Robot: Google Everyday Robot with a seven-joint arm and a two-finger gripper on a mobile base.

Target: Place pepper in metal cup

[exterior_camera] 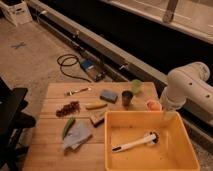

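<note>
Yellow bin (165, 150) sits nearest. Well left of it lies the pepper (68, 127), beside a grey cloth (78, 136). Just beyond the bin's far rim stands the metal cup (127, 97). At the bin's far right corner hangs the gripper (168, 111), well apart from the pepper; whether it is open or closed cannot be told.

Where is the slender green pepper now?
Camera view: the pepper lies front-left on the wooden table, beside the grey cloth, apart from the dark grey metal cup. Gripper not in view.

Smooth white arm (189, 86), seemingly bulbous-jointed; claw out of view.
</note>
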